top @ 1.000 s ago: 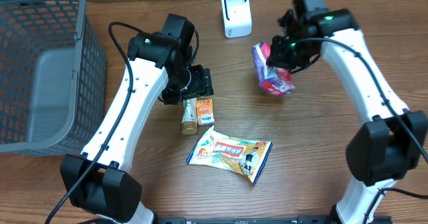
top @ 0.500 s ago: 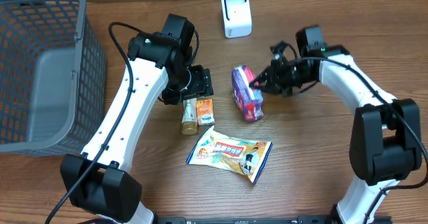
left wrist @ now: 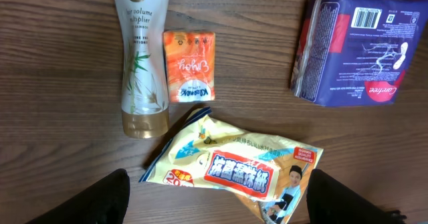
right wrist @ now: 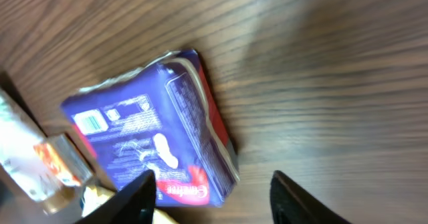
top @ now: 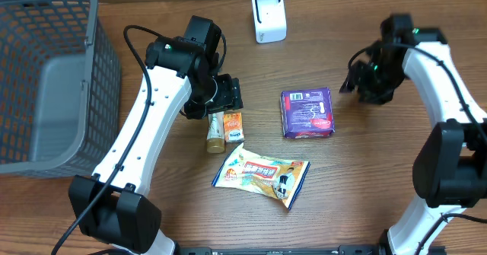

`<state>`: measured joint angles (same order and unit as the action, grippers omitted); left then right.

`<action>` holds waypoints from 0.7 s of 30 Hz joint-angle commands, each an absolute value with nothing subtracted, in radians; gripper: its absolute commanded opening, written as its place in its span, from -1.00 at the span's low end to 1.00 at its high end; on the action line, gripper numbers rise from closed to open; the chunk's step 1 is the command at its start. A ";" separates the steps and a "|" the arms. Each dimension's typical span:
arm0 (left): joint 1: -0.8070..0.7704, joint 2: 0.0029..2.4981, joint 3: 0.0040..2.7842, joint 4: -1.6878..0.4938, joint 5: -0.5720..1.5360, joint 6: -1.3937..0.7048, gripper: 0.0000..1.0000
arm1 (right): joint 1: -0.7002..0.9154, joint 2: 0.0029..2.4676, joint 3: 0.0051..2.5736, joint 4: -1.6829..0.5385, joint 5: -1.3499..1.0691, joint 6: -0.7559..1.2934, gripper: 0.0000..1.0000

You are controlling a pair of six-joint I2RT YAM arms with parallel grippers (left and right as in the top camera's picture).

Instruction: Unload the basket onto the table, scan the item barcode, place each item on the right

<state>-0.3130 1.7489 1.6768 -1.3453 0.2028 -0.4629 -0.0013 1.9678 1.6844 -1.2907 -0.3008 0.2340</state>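
The item, a purple pad pack (top: 307, 113), lies flat on the table with its barcode label facing up (left wrist: 370, 17). In the right wrist view the purple pack (right wrist: 147, 150) rests on the wood, partly behind my left finger. My right gripper (top: 354, 81) (right wrist: 214, 200) is open and hangs to the right of the pack, apart from it. The white scanner (top: 269, 16) stands at the back centre. My left gripper (top: 227, 99) (left wrist: 217, 207) is open above the table, holding nothing.
A shampoo bottle (left wrist: 142, 70) and an orange tissue pack (left wrist: 190, 65) lie side by side under the left arm. A yellow wipes packet (top: 261, 175) lies nearer the front. A grey basket (top: 95, 65) fills the left side.
My right gripper has opened and let go of the purple pack, which now lies flat on the table. The right arm has drawn back to the right. The left arm has not moved.
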 commanded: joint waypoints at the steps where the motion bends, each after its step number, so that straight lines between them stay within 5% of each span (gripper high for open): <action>1: -0.315 1.747 1.670 -1.345 0.207 -0.441 0.54 | 0.019 1.952 1.806 -1.356 -0.254 0.130 0.15; 10: -0.315 1.747 1.670 -1.334 0.207 -0.441 0.54 | 0.196 1.953 1.804 -1.426 -0.251 0.029 0.18; 17: -0.315 1.747 1.670 -1.332 0.204 -0.441 0.53 | 0.297 1.954 1.778 -1.334 -0.233 0.114 0.39; 21: -0.313 1.747 1.670 -1.327 0.147 -0.496 0.27 | 0.390 1.954 1.765 -1.266 -0.161 0.097 0.37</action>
